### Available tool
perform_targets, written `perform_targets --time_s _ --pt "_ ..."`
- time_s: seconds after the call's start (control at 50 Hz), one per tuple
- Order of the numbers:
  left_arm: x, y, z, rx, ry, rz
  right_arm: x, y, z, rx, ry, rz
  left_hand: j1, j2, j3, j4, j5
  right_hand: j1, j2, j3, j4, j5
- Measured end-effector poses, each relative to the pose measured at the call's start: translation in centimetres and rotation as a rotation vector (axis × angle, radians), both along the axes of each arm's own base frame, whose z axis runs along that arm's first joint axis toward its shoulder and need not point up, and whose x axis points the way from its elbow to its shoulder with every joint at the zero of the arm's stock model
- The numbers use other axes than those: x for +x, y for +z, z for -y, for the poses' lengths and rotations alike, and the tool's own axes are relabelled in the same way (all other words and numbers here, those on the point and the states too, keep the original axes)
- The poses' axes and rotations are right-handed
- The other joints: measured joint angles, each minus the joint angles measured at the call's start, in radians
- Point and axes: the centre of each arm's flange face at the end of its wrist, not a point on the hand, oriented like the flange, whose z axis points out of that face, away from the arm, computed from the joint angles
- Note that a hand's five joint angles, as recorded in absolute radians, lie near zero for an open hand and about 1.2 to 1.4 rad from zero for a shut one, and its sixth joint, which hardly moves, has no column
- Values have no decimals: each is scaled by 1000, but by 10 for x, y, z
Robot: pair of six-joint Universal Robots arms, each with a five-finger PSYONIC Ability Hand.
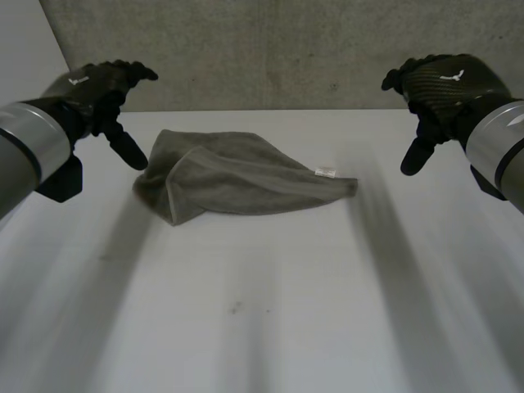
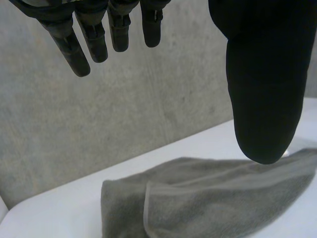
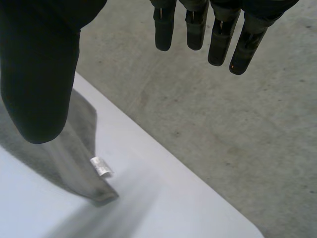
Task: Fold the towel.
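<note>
A grey-green towel [image 1: 233,176] lies loosely bunched on the far middle of the white table [image 1: 262,311], with a small white label [image 1: 326,172] near its right tip. My left hand [image 1: 102,90] hovers above the table just left of the towel, open, holding nothing. My right hand [image 1: 434,86] hovers off the towel's right tip, also open and empty. In the left wrist view the towel [image 2: 208,203] lies beyond the thumb [image 2: 265,84], with a hemmed fold showing. In the right wrist view the towel's pointed corner [image 3: 81,163] and its label [image 3: 101,166] lie under the thumb [image 3: 39,74].
A grey concrete wall [image 1: 278,49] stands right behind the table's far edge. The table's rounded far right corner [image 3: 242,223] lies beyond my right hand's fingertips. Bare white tabletop stretches from the towel to the near edge.
</note>
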Motion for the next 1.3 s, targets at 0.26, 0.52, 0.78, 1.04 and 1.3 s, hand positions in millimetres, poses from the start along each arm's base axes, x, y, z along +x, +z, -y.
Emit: perform_targets --time_s 0.26,0.52,0.78,1.04,1.3 --pt "-4 -82 68 94 44 31 11 -21 4 62 52 -20 49 50 49 50 46 0 0 0 0 0" --pt "-18 -162 127 78 62 29 18 -30 -1 86 76 -31 119 119 115 117 112 0 0 0 0 0" --pt "-29 -212 152 55 48 68 24 -33 -9 96 99 -38 506 493 476 478 471 0 0 0 0 0" --pt "-57 -179 108 41 -46 116 23 -33 -9 94 94 -38 984 1016 1014 1015 999 0 0 0 0 0" --pt "-113 -150 -39 90 -328 143 20 -18 -7 51 81 -22 991 1021 1019 1021 1007 0 0 0 0 0"
